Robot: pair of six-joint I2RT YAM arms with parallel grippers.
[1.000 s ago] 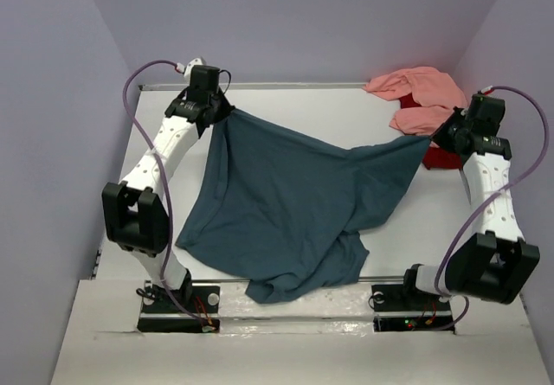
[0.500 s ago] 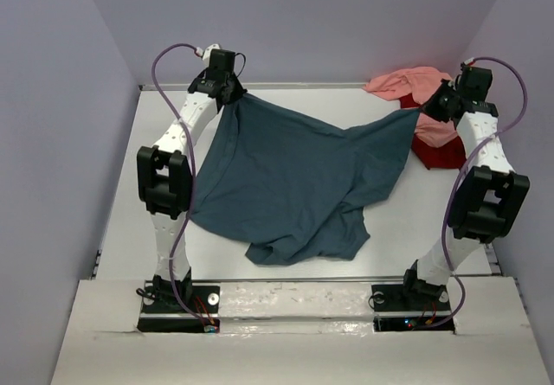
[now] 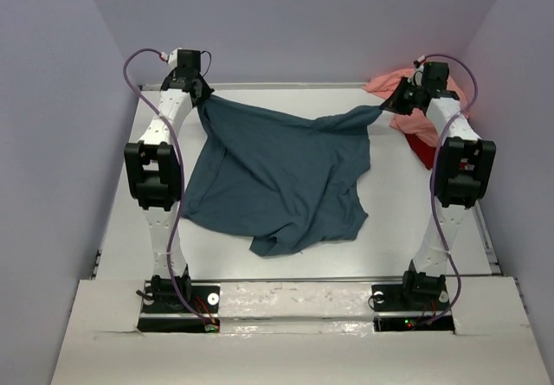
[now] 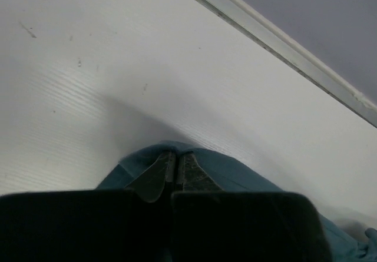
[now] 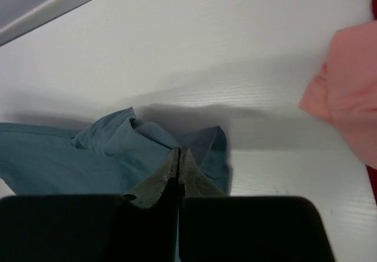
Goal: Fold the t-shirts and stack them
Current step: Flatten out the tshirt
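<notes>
My right gripper (image 5: 178, 155) is pinched tight on a bunched fold of the dark teal t-shirt (image 5: 100, 153), which throws a shadow on the white table (image 5: 206, 44) near its far edge. The salmon pink t-shirt (image 5: 347, 91) lies apart to the right.

From where I stand I count three t-shirts on the one white table (image 3: 394, 221): one dark teal-blue t-shirt (image 3: 277, 173), one salmon pink t-shirt (image 3: 387, 82) and one red t-shirt (image 3: 424, 153), plus two robot arms, the left arm (image 3: 154, 173) and the right arm (image 3: 456, 173).

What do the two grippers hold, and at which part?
Both hold the teal-blue t-shirt: the left gripper pinches its far-left edge, the right gripper its far-right edge.
</notes>
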